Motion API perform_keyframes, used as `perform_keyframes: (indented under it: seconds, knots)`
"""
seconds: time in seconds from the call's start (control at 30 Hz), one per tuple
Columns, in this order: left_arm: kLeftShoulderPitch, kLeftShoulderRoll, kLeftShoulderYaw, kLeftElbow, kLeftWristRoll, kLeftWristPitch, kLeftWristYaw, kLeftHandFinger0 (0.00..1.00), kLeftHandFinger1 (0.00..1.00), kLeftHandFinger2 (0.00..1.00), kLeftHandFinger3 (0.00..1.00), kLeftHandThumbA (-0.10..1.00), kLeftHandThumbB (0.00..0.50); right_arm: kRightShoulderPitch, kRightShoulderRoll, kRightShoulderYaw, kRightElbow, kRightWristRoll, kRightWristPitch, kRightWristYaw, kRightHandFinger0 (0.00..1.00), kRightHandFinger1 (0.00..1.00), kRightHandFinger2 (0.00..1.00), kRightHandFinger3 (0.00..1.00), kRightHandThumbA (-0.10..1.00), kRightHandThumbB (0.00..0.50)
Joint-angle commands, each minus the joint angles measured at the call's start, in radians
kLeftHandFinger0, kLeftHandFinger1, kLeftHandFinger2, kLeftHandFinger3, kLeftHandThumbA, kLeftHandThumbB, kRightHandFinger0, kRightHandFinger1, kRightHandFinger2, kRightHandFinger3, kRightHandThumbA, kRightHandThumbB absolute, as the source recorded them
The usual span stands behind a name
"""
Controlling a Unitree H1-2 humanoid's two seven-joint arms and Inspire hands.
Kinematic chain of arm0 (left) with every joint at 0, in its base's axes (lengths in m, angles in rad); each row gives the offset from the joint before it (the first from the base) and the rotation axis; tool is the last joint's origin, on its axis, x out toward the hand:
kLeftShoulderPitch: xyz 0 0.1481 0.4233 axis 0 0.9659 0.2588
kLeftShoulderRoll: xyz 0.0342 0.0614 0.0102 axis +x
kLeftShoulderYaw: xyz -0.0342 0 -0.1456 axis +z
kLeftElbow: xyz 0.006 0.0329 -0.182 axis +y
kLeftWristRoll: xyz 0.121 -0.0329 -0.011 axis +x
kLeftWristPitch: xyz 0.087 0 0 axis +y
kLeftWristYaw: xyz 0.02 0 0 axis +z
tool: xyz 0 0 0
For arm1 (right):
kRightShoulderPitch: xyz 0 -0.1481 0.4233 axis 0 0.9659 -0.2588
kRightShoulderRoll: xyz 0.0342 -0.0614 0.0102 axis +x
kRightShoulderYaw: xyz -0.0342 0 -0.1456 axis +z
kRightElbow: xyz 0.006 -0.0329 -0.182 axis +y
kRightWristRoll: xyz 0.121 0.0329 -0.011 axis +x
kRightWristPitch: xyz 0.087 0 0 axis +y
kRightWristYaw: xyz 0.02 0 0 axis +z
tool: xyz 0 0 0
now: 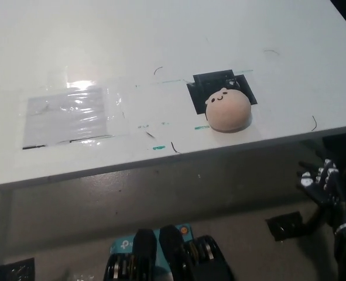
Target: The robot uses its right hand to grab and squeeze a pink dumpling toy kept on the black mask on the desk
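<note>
A pink dumpling toy [228, 109] with a small drawn face sits on a black mask patch [222, 85] near the desk's front edge, right of centre. My black right hand [324, 179] hangs below and in front of the desk edge at the lower right, well away from the toy, with fingers spread and nothing in them. My left hand does not show in the head view.
The white desk [161, 41] fills the upper picture; its front edge runs from lower left to right. A clear plastic sheet [67, 117] is taped down at the left. Small tape marks lie by the toy. Grey floor lies below the edge.
</note>
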Motion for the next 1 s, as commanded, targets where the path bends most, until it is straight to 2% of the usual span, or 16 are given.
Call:
perform_keyframes:
  seconds: [0.0, 0.13, 0.3, 0.37, 0.43, 0.47, 0.5, 0.53, 0.57, 0.63, 0.67, 0.7, 0.77, 0.8, 0.87, 0.97]
  knots:
    - [0.0, 0.012, 0.008, -0.026, -0.026, -0.025, -0.024, 0.0, 0.01, 0.13, 0.18, 0.93, 0.5, -0.108, -0.036, 0.003, -0.079, 0.016, 0.036, 0.023, 0.48, 0.63, 0.69, 0.97, 0.05, 0.047]
    - [-0.001, 0.012, 0.012, -0.018, -0.035, -0.027, -0.031, 0.0, 0.0, 0.11, 0.16, 0.92, 0.5, -0.203, -0.056, 0.013, -0.135, 0.019, 0.071, 0.036, 0.42, 0.61, 0.69, 0.97, 0.09, 0.078]
    - [-0.009, 0.019, 0.005, 0.006, -0.02, -0.055, -0.039, 0.0, 0.02, 0.13, 0.18, 0.95, 0.5, -0.351, -0.099, 0.052, -0.119, -0.003, 0.014, 0.064, 0.43, 0.57, 0.63, 0.96, 0.12, 0.082]
    - [-0.017, 0.018, 0.005, 0.0, -0.022, -0.04, -0.035, 0.0, 0.01, 0.11, 0.16, 0.94, 0.5, -0.4, -0.113, 0.072, -0.105, -0.017, -0.008, 0.069, 0.39, 0.51, 0.61, 0.95, 0.12, 0.104]
    - [-0.019, 0.017, 0.007, 0.0, -0.026, -0.034, -0.035, 0.0, 0.01, 0.1, 0.14, 0.91, 0.5, -0.434, -0.123, 0.095, -0.079, -0.03, -0.031, 0.077, 0.38, 0.52, 0.61, 0.94, 0.16, 0.162]
    - [-0.019, 0.018, 0.007, -0.002, -0.026, -0.031, -0.035, 0.0, 0.01, 0.1, 0.14, 0.91, 0.5, -0.444, -0.126, 0.104, -0.067, -0.033, -0.04, 0.079, 0.38, 0.52, 0.61, 0.93, 0.18, 0.168]
    - [-0.018, 0.02, 0.009, 0.001, -0.034, -0.038, -0.051, 0.0, 0.02, 0.11, 0.15, 0.89, 0.5, -0.494, -0.158, 0.164, -0.011, -0.06, -0.037, 0.128, 0.47, 0.6, 0.71, 1.0, 0.27, 0.183]
    - [-0.018, 0.02, 0.009, 0.0, -0.035, -0.035, -0.051, 0.0, 0.02, 0.12, 0.16, 0.89, 0.5, -0.507, -0.182, 0.198, 0.004, -0.078, -0.033, 0.152, 0.48, 0.62, 0.73, 1.0, 0.31, 0.189]
    - [-0.016, 0.02, 0.01, -0.007, -0.033, -0.027, -0.045, 0.0, 0.02, 0.12, 0.16, 0.89, 0.5, -0.526, -0.204, 0.225, 0.031, -0.066, -0.038, 0.199, 0.5, 0.67, 0.82, 1.0, 0.33, 0.19]
    - [-0.019, 0.02, 0.01, -0.002, -0.031, -0.029, -0.043, 0.0, 0.01, 0.11, 0.16, 0.89, 0.5, -0.568, -0.239, 0.279, 0.089, -0.042, -0.007, 0.276, 0.56, 0.78, 0.97, 1.0, 0.35, 0.243]
    - [-0.019, 0.023, 0.008, -0.003, -0.032, -0.032, -0.048, 0.0, 0.02, 0.12, 0.16, 0.89, 0.5, -0.592, -0.256, 0.314, 0.131, -0.047, -0.011, 0.316, 0.61, 0.83, 1.0, 1.0, 0.36, 0.281]
    - [-0.017, 0.024, 0.008, -0.005, -0.03, -0.033, -0.048, 0.0, 0.03, 0.12, 0.16, 0.9, 0.5, -0.603, -0.257, 0.331, 0.161, -0.048, -0.02, 0.327, 0.65, 0.88, 1.0, 1.0, 0.33, 0.302]
    - [-0.016, 0.023, 0.006, -0.012, -0.026, -0.032, -0.042, 0.0, 0.03, 0.12, 0.16, 0.92, 0.5, -0.635, -0.261, 0.392, 0.247, -0.076, -0.06, 0.358, 0.78, 0.98, 1.0, 1.0, 0.39, 0.337]
    - [-0.016, 0.023, 0.006, -0.012, -0.026, -0.032, -0.042, 0.0, 0.02, 0.12, 0.16, 0.92, 0.5, -0.64, -0.264, 0.403, 0.257, -0.08, -0.068, 0.36, 0.81, 1.0, 1.0, 1.0, 0.39, 0.336]
    - [-0.017, 0.018, 0.009, -0.016, -0.026, -0.024, -0.031, 0.0, 0.0, 0.09, 0.15, 0.91, 0.5, -0.656, -0.265, 0.441, 0.297, -0.099, -0.082, 0.37, 1.0, 1.0, 1.0, 1.0, 0.44, 0.346]
    - [-0.024, 0.02, 0.008, 0.001, -0.025, -0.039, -0.038, 0.0, 0.01, 0.1, 0.16, 0.92, 0.5, -0.684, -0.264, 0.509, 0.361, -0.165, -0.11, 0.362, 1.0, 1.0, 1.0, 1.0, 0.51, 0.371]
